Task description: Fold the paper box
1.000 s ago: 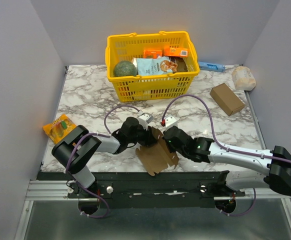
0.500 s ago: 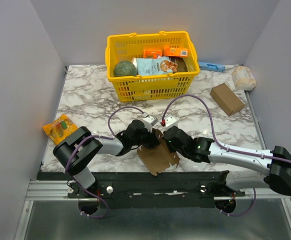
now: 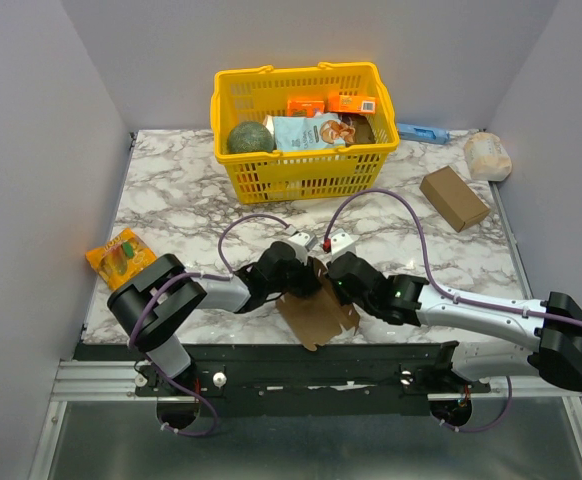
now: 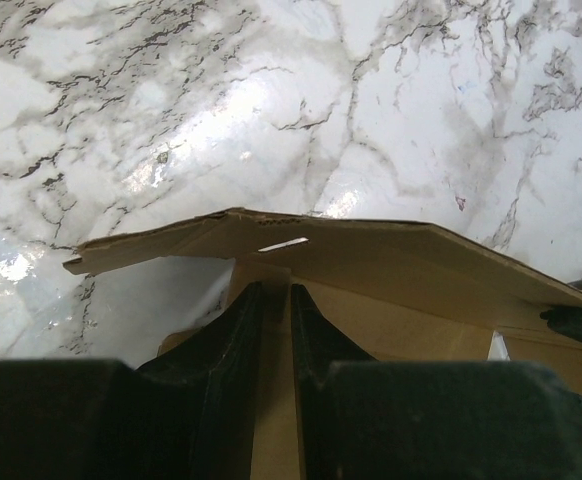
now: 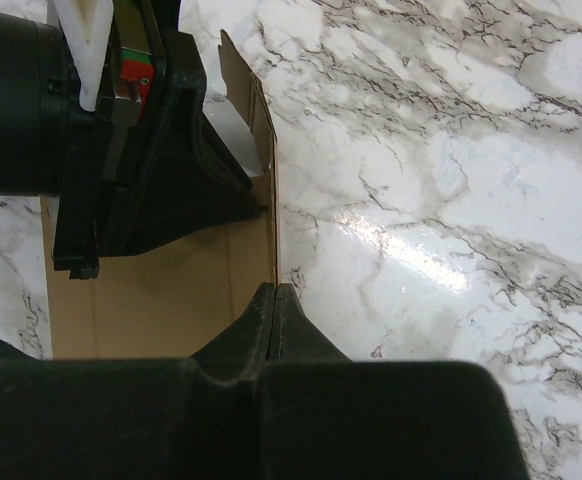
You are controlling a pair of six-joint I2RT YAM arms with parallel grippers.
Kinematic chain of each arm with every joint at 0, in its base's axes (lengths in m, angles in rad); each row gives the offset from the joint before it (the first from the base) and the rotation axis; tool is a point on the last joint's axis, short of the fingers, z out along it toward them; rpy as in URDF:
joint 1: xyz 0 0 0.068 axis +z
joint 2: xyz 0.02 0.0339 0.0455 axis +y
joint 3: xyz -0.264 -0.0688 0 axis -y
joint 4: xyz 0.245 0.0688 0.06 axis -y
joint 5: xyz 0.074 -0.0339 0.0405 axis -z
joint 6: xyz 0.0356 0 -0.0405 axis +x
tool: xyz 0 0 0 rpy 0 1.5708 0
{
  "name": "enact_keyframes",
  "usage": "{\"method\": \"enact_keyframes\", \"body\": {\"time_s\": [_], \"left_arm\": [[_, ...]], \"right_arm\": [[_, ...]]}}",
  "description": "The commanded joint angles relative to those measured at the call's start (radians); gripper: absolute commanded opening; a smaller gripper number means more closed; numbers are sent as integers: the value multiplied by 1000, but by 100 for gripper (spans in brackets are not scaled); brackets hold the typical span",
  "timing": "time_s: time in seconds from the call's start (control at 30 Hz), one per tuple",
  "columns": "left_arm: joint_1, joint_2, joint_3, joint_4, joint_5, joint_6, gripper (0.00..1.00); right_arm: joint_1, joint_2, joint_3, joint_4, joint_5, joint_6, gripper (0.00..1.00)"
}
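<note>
The paper box [image 3: 319, 318] is a thin brown cardboard piece near the table's front edge, between my two arms. My left gripper [image 3: 304, 284] meets its left side. In the left wrist view the jaws [image 4: 276, 292] stand narrowly apart, closed on a cardboard flap, with a raised panel [image 4: 391, 255] across in front of them. My right gripper [image 3: 332, 285] holds the box's right side. The right wrist view shows its fingers [image 5: 274, 290] pressed together on the upright edge of the cardboard [image 5: 161, 300]. The left gripper's black body shows just behind that edge.
A yellow basket [image 3: 301, 178] with groceries stands at the back centre. At the right lie a blocky brown carton [image 3: 454, 197], a white bag [image 3: 487, 155] and a blue packet [image 3: 423, 133]. An orange snack packet [image 3: 119, 253] lies at the left edge.
My left gripper has shifted slightly rightward against the box, and the cardboard has turned a little. The right arm has stayed put.
</note>
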Motion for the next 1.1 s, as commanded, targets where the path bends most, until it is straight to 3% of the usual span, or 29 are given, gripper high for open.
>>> {"method": "enact_keyframes", "body": {"time_s": [0.0,0.37,0.57,0.8,1.07], "left_arm": [[-54,42,-19,-110,21,-83,25],[-112,66,-37,-141,-41,-152,26],[-112,-29,-52,-105,-41,-118,30],[-85,-148,-29,-151,-39,-72,47],[-10,-424,-48,-297,-24,34,67]], "right_arm": [[1,-3,-12,7,12,15,0],[-1,-16,-22,6,24,21,0],[1,-21,-32,6,29,18,0],[1,-49,-38,4,27,5,0],[1,-78,-50,6,24,-40,1]]}}
